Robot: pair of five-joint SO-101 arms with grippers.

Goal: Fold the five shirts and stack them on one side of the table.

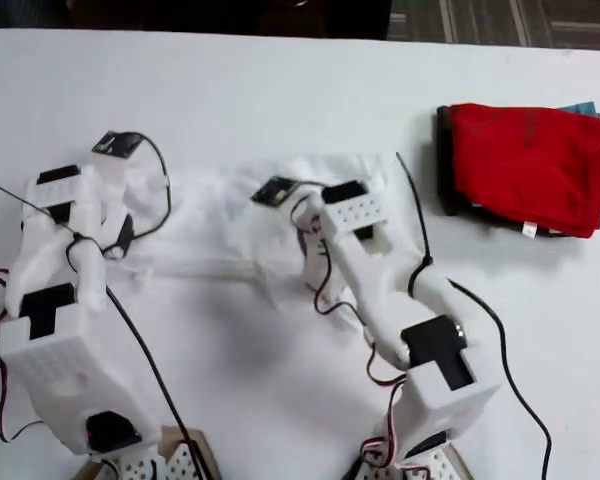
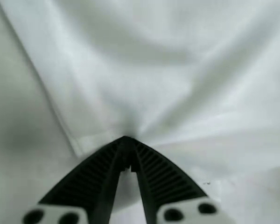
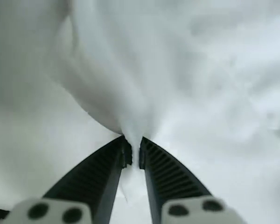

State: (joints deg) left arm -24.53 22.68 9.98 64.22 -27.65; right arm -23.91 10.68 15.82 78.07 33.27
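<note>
- The left arm [image 1: 60, 300] rises from its base at the near left edge of the table [image 1: 280, 80]. It stretches away from the base, and its wrist bends down over the left end of the white shirt [image 1: 220, 225].
- The left end effector [image 2: 126, 140] points down into the cloth. Its two dark ribbed fingers [image 2: 95, 177] are pressed together at the tips, pinching a small pucker of the white shirt [image 2: 154, 70]. Creases run outward from that pinch, and a hemmed edge runs off to one side of it.
- The white shirt lies spread and rumpled across the middle of the table, between the two wrists, with a long ridge of fabric running from one arm toward the other.
- The right arm [image 1: 420, 330] starts from its base at the near edge and leans diagonally away and to the left. Its wrist is tipped down over the right half of the white shirt.
- The right end effector [image 3: 132, 142] is nearly closed. A fold of the white shirt [image 3: 177, 70] is gripped between its fingers [image 3: 170, 179] and bunches up into a raised peak just past the tips.
- At the far right of the table, well apart from both arms, sits a stack of folded shirts. The red shirt [image 1: 530, 165] is on top, a dark shirt [image 1: 445, 150] shows along its left edge, and a teal shirt [image 1: 586, 107] peeks out at the far corner.
</note>
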